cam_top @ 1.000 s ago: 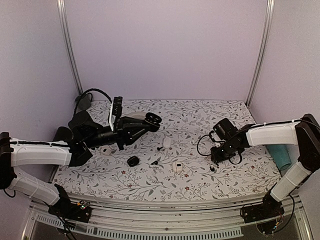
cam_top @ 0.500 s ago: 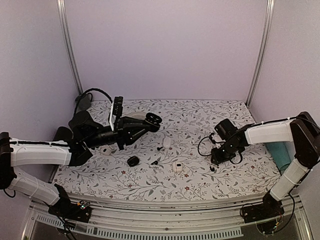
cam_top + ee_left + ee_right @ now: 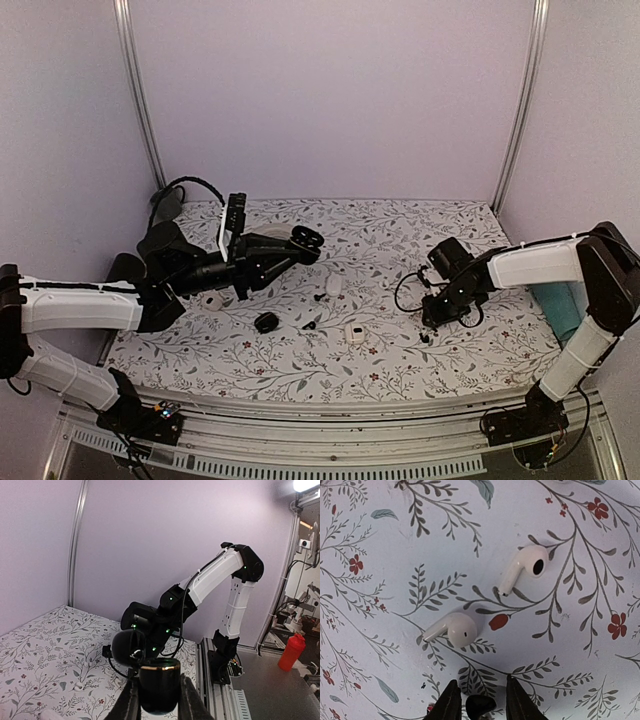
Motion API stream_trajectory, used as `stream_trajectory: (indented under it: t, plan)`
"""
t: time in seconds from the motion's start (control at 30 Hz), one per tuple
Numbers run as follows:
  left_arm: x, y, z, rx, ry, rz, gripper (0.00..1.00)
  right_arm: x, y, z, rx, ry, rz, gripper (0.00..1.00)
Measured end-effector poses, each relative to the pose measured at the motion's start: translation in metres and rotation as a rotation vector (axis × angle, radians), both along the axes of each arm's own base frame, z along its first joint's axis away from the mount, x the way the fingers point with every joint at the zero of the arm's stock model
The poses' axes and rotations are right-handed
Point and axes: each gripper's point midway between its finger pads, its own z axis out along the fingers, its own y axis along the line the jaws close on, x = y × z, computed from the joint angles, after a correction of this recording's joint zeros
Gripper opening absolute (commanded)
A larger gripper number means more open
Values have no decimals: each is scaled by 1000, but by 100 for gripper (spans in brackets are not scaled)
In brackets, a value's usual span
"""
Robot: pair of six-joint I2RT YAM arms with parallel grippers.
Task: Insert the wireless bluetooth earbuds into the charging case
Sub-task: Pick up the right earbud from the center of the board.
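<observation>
Nearest us, a small white case (image 3: 354, 333) sits on the flowered table (image 3: 480, 225). Just left of it lies a black earbud (image 3: 310, 324). Further left is a small black lump (image 3: 266, 322) that we cannot make out.

Well to the right of the small white case, the right gripper (image 3: 430, 322) points down at the table. In its wrist view we see its fingers (image 3: 451, 700) slightly spread, with a second black earbud (image 3: 480, 706) lying between them. There is a thin gap on each side, so the fingers straddle it without pinching. Past the fingertips lie a white earbud (image 3: 452, 629) and a second white earbud (image 3: 525, 565), apart from each other.

A little behind the small white case and slightly left, we find a second white case (image 3: 333, 285). A third black earbud (image 3: 319, 296) lies just beside it.

Farther back and left of the small white case, the left gripper (image 3: 290, 245) holds the black charging case (image 3: 305, 238) above the table. In its wrist view the fingers are pressed against both sides of the case body, which has a gold rim. The round lid (image 3: 127, 647) stands open.
</observation>
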Motion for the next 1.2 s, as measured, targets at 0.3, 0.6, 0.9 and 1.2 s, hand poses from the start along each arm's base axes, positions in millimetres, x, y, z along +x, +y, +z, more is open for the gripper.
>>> stream_trajectory:
  t: [0.3, 0.6, 0.9, 1.2]
  plan:
    - [0, 0, 0, 0, 0, 0, 0, 2, 1, 0, 2, 1, 0, 31]
    - [0, 0, 0, 0, 0, 0, 0, 1, 3, 0, 5, 11, 2, 34]
    - [-1, 0, 2, -3, -4, -5, 0, -2, 1, 0, -3, 33, -12, 34]
    - [-1, -1, 3, -5, -7, -11, 0, -3, 0, 0, -10, 42, -17, 32]
